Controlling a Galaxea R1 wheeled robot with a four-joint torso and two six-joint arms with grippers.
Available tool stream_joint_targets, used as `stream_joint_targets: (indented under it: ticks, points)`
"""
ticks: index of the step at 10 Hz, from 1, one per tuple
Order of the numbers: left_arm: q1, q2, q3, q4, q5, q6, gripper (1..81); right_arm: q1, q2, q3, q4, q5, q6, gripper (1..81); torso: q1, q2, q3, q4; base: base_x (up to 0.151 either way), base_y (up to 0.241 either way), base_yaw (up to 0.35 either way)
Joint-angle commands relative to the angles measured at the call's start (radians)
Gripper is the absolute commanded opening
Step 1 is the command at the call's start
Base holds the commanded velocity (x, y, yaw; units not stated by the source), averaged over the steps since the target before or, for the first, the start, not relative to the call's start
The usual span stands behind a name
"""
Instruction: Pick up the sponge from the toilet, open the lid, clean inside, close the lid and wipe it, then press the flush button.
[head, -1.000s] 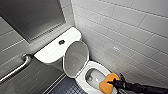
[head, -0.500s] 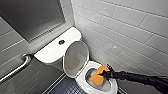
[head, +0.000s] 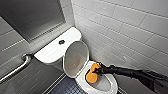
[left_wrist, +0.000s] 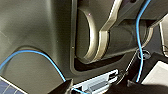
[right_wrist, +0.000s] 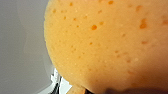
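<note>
Jaws of your right gripper (head: 98, 71) are pinching the sponge (head: 91, 76). They hold it by its middle. You can see the sponge very close up from your right wrist too (right_wrist: 107, 45). It is bright orange, soft, and full of little holes.

The sponge is down inside the toilet (head: 80, 80). It sits in the bowl (head: 105, 86) on the side nearest the lid, and it touches the white inner wall there. The rest of the bowl next to it is bare and white.

Your right arm (head: 130, 72) is long and dark. It reaches over the toilet's rim from the side away from the tank.

The lid (head: 75, 58) is open. It stands up between the bowl and the tank (head: 50, 51).

The flush button (head: 61, 42) is small, round and dark. It sits in the middle of the tank's top, well apart from the sponge.

A wall (head: 130, 30) of white tiles runs close along one side of the toilet. On the toilet's other side, past the tank, a shiny grab bar (head: 17, 68) is fixed to a gray wall. The floor (head: 67, 87) beside the bowl has small dark tiles.

From your left wrist you see a blue cable (left_wrist: 50, 60) lying over dark robot parts.
</note>
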Motion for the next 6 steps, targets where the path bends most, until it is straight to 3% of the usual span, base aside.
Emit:
stream_joint_targets:
  ticks: [1,2,4,6]
  points:
    - [0.038,-0.004,0.011,-0.005,0.088,0.001,81.1,0.153,0.034,-0.002,-0.169,-0.085,-0.005,1.0,0.0,0.0,0.0,0.0,0.0,0.0,0.0]
    - [0.038,-0.004,0.011,-0.005,0.089,0.0,81.1,0.153,0.031,-0.002,-0.223,-0.094,-0.004,1.0,0.0,0.0,0.0,0.0,0.0,0.0,0.0]
    - [0.038,-0.004,0.011,-0.006,0.095,0.0,81.1,0.134,0.02,-0.013,-0.245,-0.053,0.005,1.0,0.0,0.0,0.0,0.0,0.0,0.0,0.0]
    - [0.049,-0.013,0.011,-0.008,0.098,-0.002,81.1,0.117,0.034,-0.083,-0.237,0.071,0.007,1.0,0.0,0.0,0.0,0.0,0.0,0.0,0.0]
